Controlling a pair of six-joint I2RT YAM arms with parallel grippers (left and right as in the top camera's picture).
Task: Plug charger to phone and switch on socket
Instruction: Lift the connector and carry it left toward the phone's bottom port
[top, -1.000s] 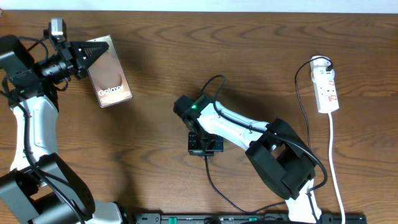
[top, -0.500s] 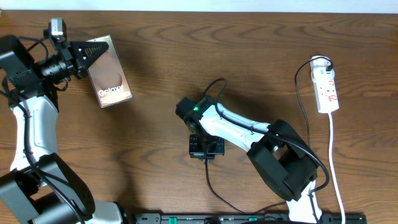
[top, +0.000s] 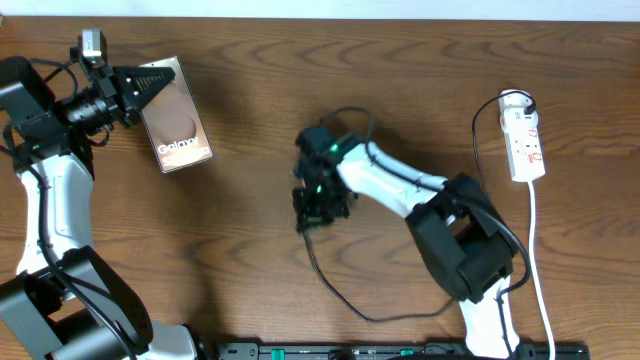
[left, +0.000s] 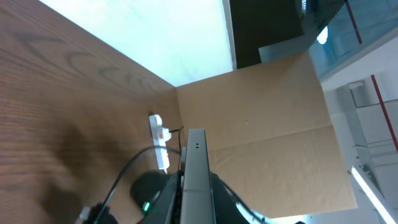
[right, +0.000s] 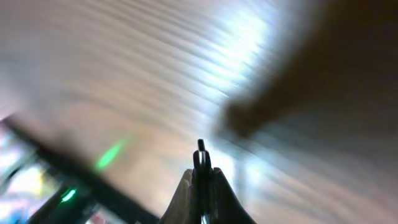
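The phone (top: 180, 120), bronze-faced with white "Galaxy" text, is at the far left with my left gripper (top: 160, 82) shut on its upper end. In the left wrist view it shows edge-on as a grey bar, the phone (left: 196, 168), between the jaws of the left gripper (left: 196, 202). My right gripper (top: 314, 208) is mid-table, shut on the charger's small black connector tip (right: 201, 154). That wrist view is motion-blurred. The charger cable (top: 375, 318) trails down and right from it. The white socket (top: 525, 140) lies at the far right with a white plug in its top end.
The socket's white cord (top: 540, 270) runs down the right edge of the table. The right arm's white links (top: 400, 190) cross the middle. A black rail (top: 400, 352) lines the front edge. A cardboard wall (left: 267, 124) stands behind the socket (left: 159, 134).
My right gripper has swung up and left with the charger tip, turning its wrist, and the cable loop has followed. The left arm and phone have not moved.
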